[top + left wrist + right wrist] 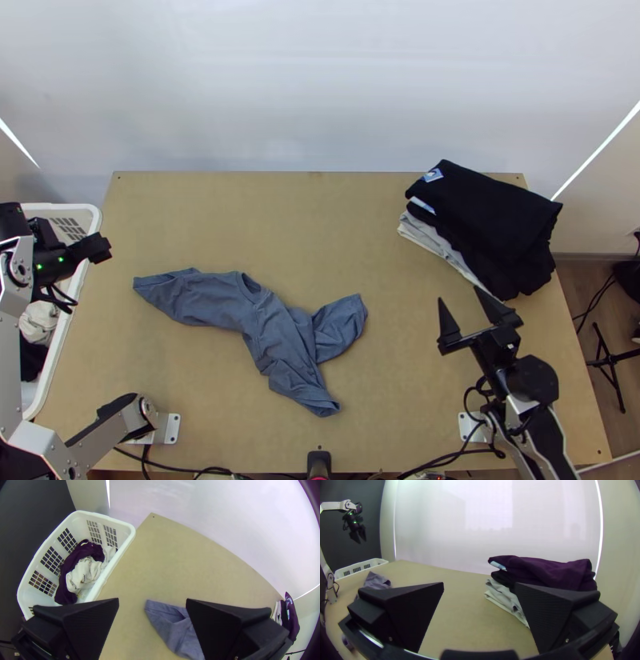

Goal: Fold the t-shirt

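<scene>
Clock faces as in the top view, 12 at the table's [376, 232] far edge. T-shirt [276, 332], blue-grey, lies bunched and twisted, left of the middle; not folded. Long axis runs roughly 10 to 4 o'clock. At the 4 end it forks: one part points to about 3, the other to about 5. Collar [251, 286] on the 12 side.

Left gripper [100, 249] is over by the basket [56, 352], fingers spread, nothing between them. From it the nearest cloth end sits at 4 to 5 o'clock, the bulk of the shirt at 4. Right gripper [459, 294], fingers also spread and holding nothing, has the shirt at about 9 o'clock, the forked end closest. Left looks nearer in plan, so probably left for the 10 end, right for the fork.

Judgement: folding hasn't begun; shirt likely needs opening out flat first. Right fingers seem to point toward 11 o'clock, left of the folded stack [488, 216], so they'd have to swing round to 9. Soft cloth, could bunch further if grabbed mid-twist.

Labels: blue-and-white patch [433, 174] on the stack's top garment, at its 10 o'clock corner, plus a pale strip [422, 205] just below; wording not taken down. No label or print made out on the shirt. Stack is at 2 o'clock from it.
</scene>
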`<action>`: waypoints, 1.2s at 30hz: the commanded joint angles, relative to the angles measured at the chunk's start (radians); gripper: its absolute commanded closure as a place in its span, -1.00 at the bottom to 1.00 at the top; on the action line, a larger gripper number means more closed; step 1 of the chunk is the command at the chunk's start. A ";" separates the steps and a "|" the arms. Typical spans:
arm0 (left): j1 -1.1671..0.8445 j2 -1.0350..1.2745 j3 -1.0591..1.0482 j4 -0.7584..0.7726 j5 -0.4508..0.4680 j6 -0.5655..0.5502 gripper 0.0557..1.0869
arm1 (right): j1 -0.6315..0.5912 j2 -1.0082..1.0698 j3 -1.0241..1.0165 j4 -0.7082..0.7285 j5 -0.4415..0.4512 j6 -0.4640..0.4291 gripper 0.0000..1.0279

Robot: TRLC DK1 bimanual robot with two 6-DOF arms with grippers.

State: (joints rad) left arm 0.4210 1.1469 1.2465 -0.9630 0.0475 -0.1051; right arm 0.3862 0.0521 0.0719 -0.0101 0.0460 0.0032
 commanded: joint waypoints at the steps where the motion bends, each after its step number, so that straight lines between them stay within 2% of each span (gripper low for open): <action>1: -0.018 -0.003 -0.022 0.014 -0.001 -0.019 -0.90 | 0.152 0.396 0.256 -0.005 -0.006 -0.025 -0.93; 5: -0.067 -0.001 -0.027 0.023 -0.001 -0.053 -0.90 | 0.230 0.822 0.621 -0.183 -0.024 -0.042 -0.93; 7: -0.087 -0.003 -0.028 0.030 -0.001 -0.068 -0.90 | 0.252 0.990 0.792 -0.255 -0.072 -0.065 -0.93; 13: -0.113 -0.004 -0.028 0.060 -0.001 -0.085 -0.90 | 0.413 1.355 1.212 -0.380 -0.146 -0.149 -0.93; 17: -0.111 -0.018 -0.039 0.078 -0.001 -0.087 -0.90 | 0.476 1.612 1.457 -0.455 -0.201 -0.144 -0.93; 19: -0.111 -0.026 -0.052 0.084 -0.001 -0.084 -0.90 | 0.502 1.737 1.571 -0.472 -0.202 -0.089 -0.93; 23: -0.111 -0.033 -0.084 0.104 -0.001 -0.077 -0.90 | 0.551 1.951 1.780 -0.531 -0.202 0.089 -0.93; 26: -0.105 -0.033 -0.108 0.129 -0.001 -0.076 -0.90 | 0.579 2.074 1.901 -0.614 -0.202 0.288 -0.93; 28: -0.103 -0.029 -0.127 0.145 -0.001 -0.076 -0.90 | 0.592 2.145 1.994 -0.665 -0.206 0.382 -0.93; 32: -0.105 -0.016 -0.151 0.167 0.000 -0.082 -0.90 | 0.602 2.289 2.201 -0.781 -0.239 0.538 -0.93; 36: -0.111 0.005 -0.157 0.185 0.000 -0.093 -0.90 | 0.592 2.349 2.217 -0.786 -0.324 0.710 -0.93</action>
State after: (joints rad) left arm 0.3149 1.1286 1.1152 -0.8124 0.0475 -0.1860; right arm 0.9653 2.2192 2.1136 -0.7177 -0.1932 0.4580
